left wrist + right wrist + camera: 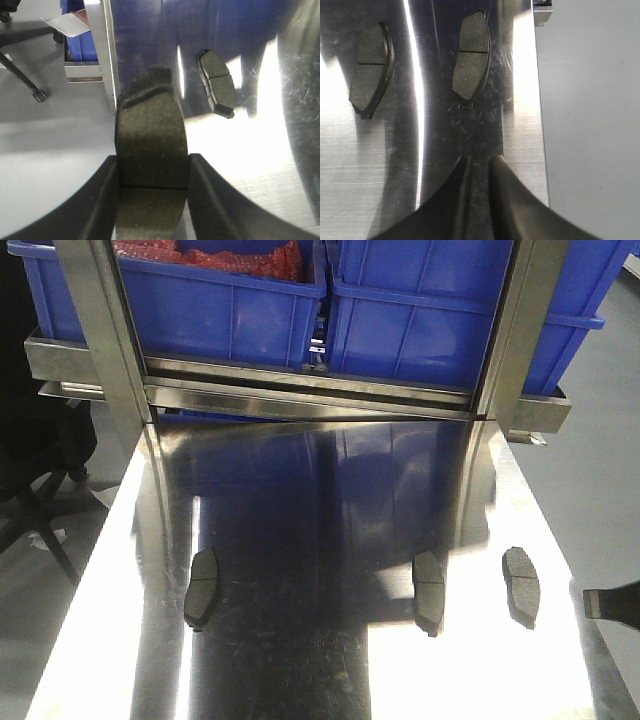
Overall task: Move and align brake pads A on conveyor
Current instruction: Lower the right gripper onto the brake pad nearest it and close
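Observation:
Three dark grey brake pads lie on the shiny steel table (pixel 330 670): a left one (pixel 201 588), a middle one (pixel 429 590) and a right one (pixel 521 585). My left gripper (pixel 152 156) is out of the front view. In its wrist view it is shut on a further brake pad (pixel 150 130) at the table's left edge, one finger on each long side, and the left pad (pixel 217 82) lies ahead to the right. My right gripper (pixel 600 602) is at the table's right edge, shut and empty (pixel 479 159), just short of the right pad (pixel 470 60). The middle pad (pixel 370 70) lies left of it. The conveyor is the steel table.
Two blue bins (pixel 230 310) (pixel 440 320) sit on a steel rack at the table's far end, behind two steel posts (pixel 100 330) (pixel 515 330). A black chair base (pixel 25 65) stands on the floor to the left. Grey floor lies beyond the table's right edge (pixel 590 125).

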